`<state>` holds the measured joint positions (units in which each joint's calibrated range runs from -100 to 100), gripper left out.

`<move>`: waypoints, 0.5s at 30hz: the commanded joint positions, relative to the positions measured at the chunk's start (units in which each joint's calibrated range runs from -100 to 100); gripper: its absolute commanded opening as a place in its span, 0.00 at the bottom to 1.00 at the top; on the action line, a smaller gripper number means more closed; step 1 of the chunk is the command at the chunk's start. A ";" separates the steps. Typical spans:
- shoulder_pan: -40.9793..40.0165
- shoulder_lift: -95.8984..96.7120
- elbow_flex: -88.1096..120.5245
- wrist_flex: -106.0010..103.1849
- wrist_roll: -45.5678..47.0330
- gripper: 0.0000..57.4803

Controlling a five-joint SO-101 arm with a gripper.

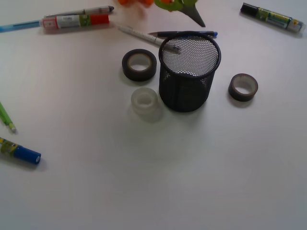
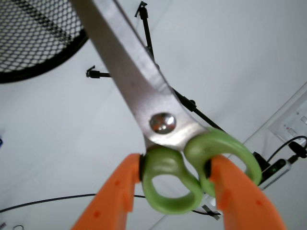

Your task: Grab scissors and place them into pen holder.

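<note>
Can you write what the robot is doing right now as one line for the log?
gripper: shut on scissors | scissors: lifted, blades closed | pen holder: upright, scissors not yet inside | step: carrying to holder

From my front camera I see the pen holder [image 1: 189, 72] standing upright mid-tabletop [image 1: 158, 182], a small grey object caught inside near its rim. At the top edge, the scissors [image 1: 184, 7] hang with their grey blade tip pointing down toward the holder, blurred orange pincer [image 1: 136, 2] parts beside the green handles. A black tape roll [image 1: 139, 64] sits left of the holder, a clear roll [image 1: 145, 102] just beside its base, a smaller dark roll [image 1: 242, 86] to the right. Pens and markers lie scattered around the edges.
</note>
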<state>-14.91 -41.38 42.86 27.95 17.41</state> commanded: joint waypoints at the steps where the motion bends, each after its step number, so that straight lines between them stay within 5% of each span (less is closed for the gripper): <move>1: 0.67 1.30 2.52 -9.31 3.32 0.01; 10: 1.94 5.12 10.77 -21.82 4.20 0.05; 15: 1.41 4.61 14.66 -22.44 4.15 0.47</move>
<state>-12.91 -35.98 57.05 7.04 21.56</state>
